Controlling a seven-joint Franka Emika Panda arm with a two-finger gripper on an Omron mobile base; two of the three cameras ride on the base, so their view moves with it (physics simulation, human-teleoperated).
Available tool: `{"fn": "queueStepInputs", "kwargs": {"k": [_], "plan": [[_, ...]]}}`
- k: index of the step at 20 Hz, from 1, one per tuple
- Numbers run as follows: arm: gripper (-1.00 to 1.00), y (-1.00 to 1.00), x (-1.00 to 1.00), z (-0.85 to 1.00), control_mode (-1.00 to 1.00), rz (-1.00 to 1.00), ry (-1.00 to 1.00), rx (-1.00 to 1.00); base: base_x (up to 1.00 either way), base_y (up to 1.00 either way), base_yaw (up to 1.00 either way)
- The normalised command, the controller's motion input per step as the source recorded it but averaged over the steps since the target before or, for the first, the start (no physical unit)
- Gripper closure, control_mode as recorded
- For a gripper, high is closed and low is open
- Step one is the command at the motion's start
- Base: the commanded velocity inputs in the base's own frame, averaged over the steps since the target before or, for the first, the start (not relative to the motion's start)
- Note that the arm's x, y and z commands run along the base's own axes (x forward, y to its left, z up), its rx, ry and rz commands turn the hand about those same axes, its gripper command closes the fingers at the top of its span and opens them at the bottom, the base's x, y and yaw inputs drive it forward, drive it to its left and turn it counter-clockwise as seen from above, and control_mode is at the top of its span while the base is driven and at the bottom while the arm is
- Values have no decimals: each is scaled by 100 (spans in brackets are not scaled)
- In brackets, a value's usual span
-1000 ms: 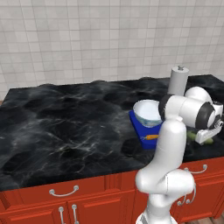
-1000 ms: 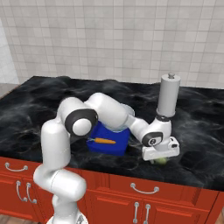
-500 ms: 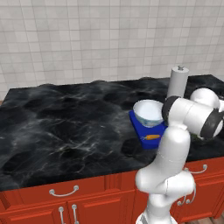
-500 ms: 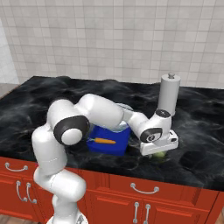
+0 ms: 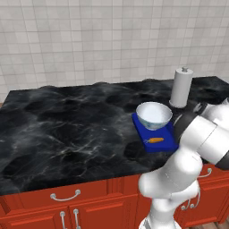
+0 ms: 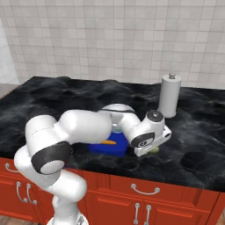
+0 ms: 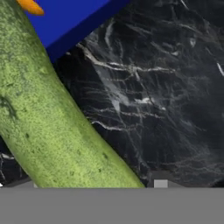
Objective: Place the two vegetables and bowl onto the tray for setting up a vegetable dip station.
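The gripper (image 6: 151,148) was low over the black marble counter (image 6: 193,145), just right of the tray (image 6: 107,148) in the right base view, with a sliver of pale green showing under the hand. Whether its jaws stood apart or pressed on anything could not be told from the base views: the hand hid them in that view, and in the left base view the arm's own bulk covered that spot. The hand view gave what the others lacked: the cucumber (image 7: 48,127) lay very close to the lens, running diagonally across the left half (mottled green skin, slightly rough), held in the gripper above the marble beside the tray's blue edge, with the orange tip of the carrot (image 7: 30,6) at the top corner. The contact between fingers and cucumber was not itself visible there. The left base view showed the tray's contents best: the bowl (image 5: 154,115) sat on the far half of the tray and the carrot lay on the near half, apart from the bowl. Behind the tray stood a white paper towel roll (image 5: 180,87), upright, near the tiled wall (image 5: 89,40).
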Motion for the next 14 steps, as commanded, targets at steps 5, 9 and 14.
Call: {"fn": "queueStepInputs", "kwargs": {"k": [5,9,14], "plan": [[100,38,-6,25,-100,20,-15,-13,0,0,0],[100,41,-1,20,-100,13,-4,-10,0,0,0],[100,36,0,20,-100,9,7,-4,0,0,0]]}}
